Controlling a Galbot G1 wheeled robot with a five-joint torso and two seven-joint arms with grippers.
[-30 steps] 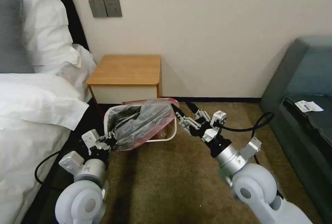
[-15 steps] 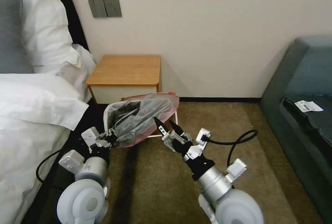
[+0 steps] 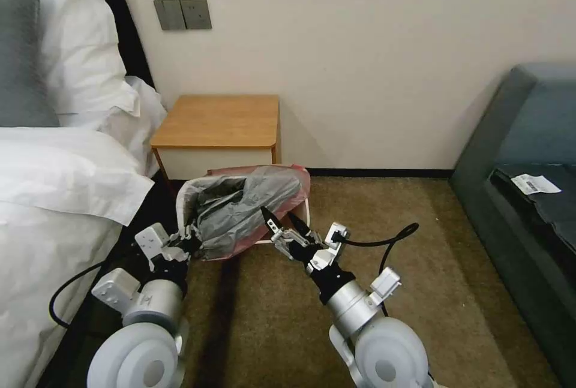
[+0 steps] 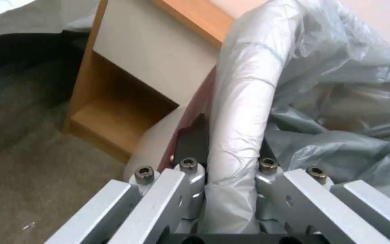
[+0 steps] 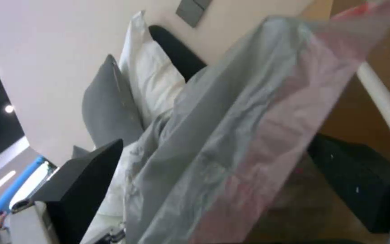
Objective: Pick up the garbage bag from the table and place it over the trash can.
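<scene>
While left claw [image 3: 191, 238] clamps trash can [image 3: 183, 196] rim | right claw [image 3: 277, 225] spread

1 garbage bag [image 3: 249, 211], 1 trash can [image 3: 186, 199], 1 table [image 3: 219, 121], 2 claws.

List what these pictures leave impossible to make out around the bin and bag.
- Trash can interior: head view, covered by the garbage bag.
- Bin's near rim: hidden by bag and right claw.
- Left claw fingertips: left wrist view, buried under plastic at the rim.
- Paper slip print: too small.
</scene>
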